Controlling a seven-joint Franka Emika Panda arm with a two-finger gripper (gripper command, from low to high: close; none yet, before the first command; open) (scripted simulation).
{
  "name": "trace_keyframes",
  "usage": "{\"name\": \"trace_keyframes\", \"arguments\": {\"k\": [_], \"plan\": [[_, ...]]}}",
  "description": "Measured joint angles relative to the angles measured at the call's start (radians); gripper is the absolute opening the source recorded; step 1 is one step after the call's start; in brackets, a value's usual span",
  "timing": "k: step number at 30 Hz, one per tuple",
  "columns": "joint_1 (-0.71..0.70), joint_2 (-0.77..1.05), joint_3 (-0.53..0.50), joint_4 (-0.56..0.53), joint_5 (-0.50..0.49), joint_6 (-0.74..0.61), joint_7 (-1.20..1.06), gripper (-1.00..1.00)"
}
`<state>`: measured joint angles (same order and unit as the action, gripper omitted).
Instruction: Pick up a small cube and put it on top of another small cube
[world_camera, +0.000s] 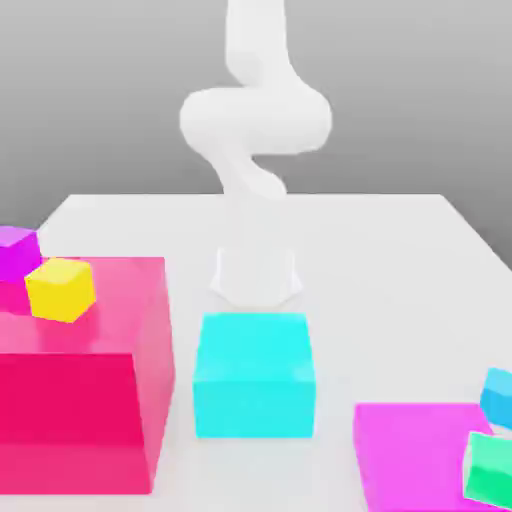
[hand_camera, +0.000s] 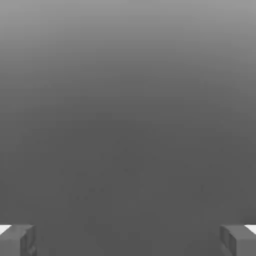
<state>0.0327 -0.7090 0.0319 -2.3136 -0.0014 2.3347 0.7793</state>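
In the exterior view, you are looking at a white table (world_camera: 400, 250) against a grey backdrop; the small cube (world_camera: 497, 396) is sitting at that view's right edge, on a magenta block (world_camera: 410, 455), beside a green cube (world_camera: 490, 472). In the hand view, the gripper (hand_camera: 128, 240) is hanging wide apart, gripping nothing, over a plain grey surface.

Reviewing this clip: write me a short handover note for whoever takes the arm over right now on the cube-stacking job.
Gripper: open, holding nothing, fingertips wide apart.
Small light-blue cube: at the exterior view's right edge, by the flat magenta block, next to the small green cube.
Large cyan cube sits in front of the white arm; it is not the target.
Done: nothing yet; no cube is picked or stacked.
Left: reach the light-blue cube, grasp it, lift it, set it on another small cube.
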Motion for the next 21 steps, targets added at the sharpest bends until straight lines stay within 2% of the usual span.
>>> {"name": "trace_keyframes", "arguments": {"k": [12, 21], "plan": [[0.153, 0.438, 0.176, -0.066, -0.037, 0.168, -0.077, 0.00], [0.309, 0.770, 0.285, -0.113, -0.133, 0.289, -0.086, 0.00]]}}
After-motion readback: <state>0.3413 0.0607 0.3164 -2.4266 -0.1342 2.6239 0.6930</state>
